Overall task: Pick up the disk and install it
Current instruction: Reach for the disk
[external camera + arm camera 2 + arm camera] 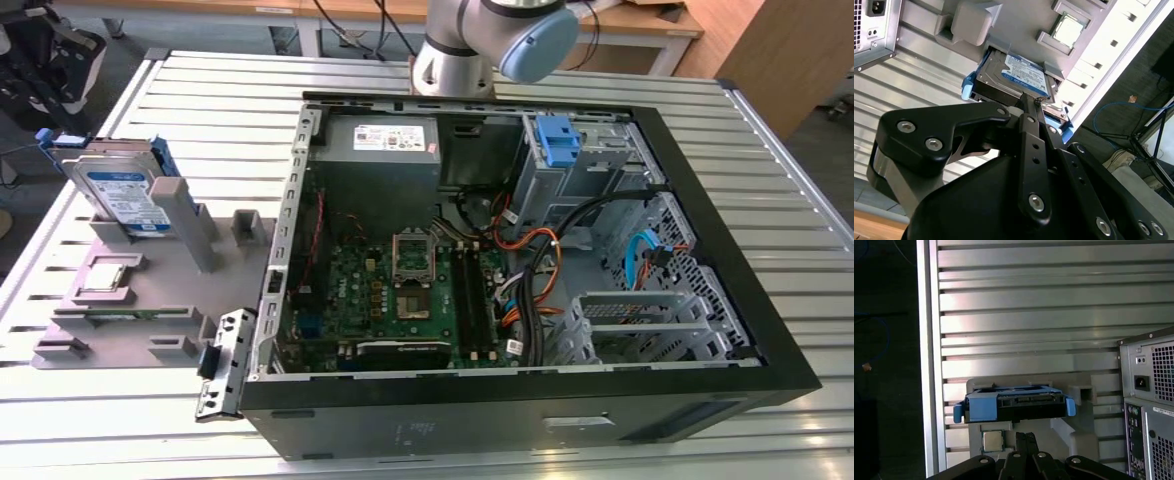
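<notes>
At the arm's tip, the fingers (1019,441) are pressed together with nothing held between them. In the second wrist view one of the fingers (1028,107) ends right in front of the disk's near edge; whether it touches cannot be told.

Just beyond the fingertips is the disk (1014,407). The first wrist view shows it edge-on, with its blue carrier (981,406) framing it. The second wrist view shows the disk's (1004,75) silver face and blue-and-white label.

In the exterior view the disk (123,190) stands on edge, leaning a little, in a slot of a grey holder (147,290). A processor chip (107,275) sits in a recess of the same holder, near the disk. The holder rests on a slatted metal table (787,190).

Just beside the holder, on the exterior view's right, an open computer case (667,400) lies on its side. Inside it are a green motherboard (400,290), a grey power supply (387,140) and a lone blue bracket (558,140). The arm (481,40) rises from the table behind the case.
</notes>
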Controlling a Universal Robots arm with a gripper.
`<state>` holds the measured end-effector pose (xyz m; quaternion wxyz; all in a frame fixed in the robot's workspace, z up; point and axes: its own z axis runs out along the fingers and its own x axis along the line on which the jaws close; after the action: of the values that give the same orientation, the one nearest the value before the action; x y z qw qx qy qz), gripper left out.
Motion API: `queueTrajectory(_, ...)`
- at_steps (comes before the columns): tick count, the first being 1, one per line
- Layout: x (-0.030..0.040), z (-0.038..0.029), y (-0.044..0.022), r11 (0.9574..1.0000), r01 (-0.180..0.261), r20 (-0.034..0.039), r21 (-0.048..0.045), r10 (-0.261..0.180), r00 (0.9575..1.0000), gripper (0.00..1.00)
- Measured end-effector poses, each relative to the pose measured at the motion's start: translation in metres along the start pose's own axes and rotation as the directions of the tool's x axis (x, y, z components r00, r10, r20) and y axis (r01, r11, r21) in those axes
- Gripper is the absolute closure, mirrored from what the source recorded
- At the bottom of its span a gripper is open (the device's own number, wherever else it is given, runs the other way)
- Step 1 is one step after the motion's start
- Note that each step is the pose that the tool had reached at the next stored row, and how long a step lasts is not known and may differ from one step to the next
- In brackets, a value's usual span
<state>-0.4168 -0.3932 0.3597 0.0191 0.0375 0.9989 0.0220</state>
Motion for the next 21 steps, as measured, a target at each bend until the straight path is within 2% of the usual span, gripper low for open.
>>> queueTrajectory(9,0.0011,0.0076,0.0061,1.0,0.0,0.0,0.0,0.0,1.0,0.89)
queueTrajectory(17,0.0026,0.0116,0.0149,1.0,0.0,0.0,0.0,0.0,1.0,0.89)
queueTrajectory(21,0.006,0.0128,0.0163,1.0,0.0,0.0,0.0,0.0,1.0,0.89)
